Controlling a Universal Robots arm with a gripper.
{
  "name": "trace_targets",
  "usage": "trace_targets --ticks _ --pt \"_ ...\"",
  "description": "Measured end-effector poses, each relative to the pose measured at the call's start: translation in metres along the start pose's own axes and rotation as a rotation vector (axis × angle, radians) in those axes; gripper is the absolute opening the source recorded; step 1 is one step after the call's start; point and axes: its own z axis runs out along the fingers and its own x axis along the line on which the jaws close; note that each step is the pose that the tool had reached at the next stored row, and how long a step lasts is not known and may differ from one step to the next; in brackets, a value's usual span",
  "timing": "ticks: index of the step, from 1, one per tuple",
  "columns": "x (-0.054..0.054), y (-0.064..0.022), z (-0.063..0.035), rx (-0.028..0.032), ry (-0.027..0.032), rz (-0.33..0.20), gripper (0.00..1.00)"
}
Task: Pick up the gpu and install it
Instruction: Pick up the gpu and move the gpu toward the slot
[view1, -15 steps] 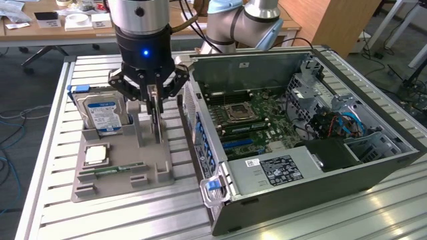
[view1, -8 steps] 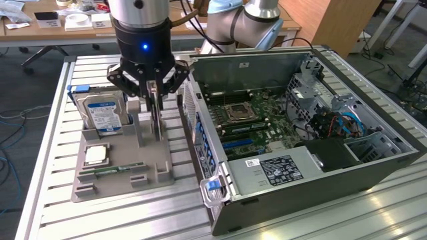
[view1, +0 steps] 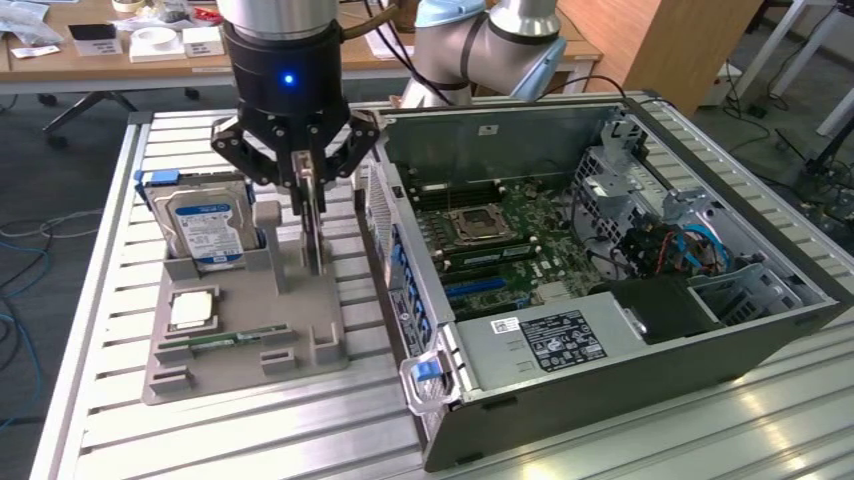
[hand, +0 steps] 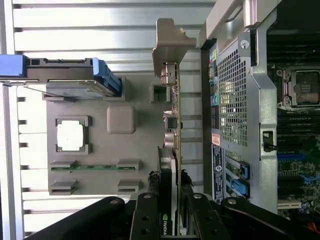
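The gpu stands on edge over the grey holder tray, a thin dark card with a silvery end bracket. In the wrist view the gpu runs as a narrow blade between the holder tray and the computer case. My gripper comes down from above, its black fingers pressed against both faces of the card. The gripper is shut on the gpu. I cannot tell whether the card's lower edge still rests in the holder.
The open computer case lies on its side to the exterior view's right, motherboard and blue slots exposed. The holder also carries a hard drive, a processor chip and a green memory stick. All of this rests on a slatted aluminium table.
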Motion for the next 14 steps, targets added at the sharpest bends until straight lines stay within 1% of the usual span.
trace_targets --ticks 14 --pt "0.000 0.0011 -0.0201 0.0000 0.0000 0.000 0.27"
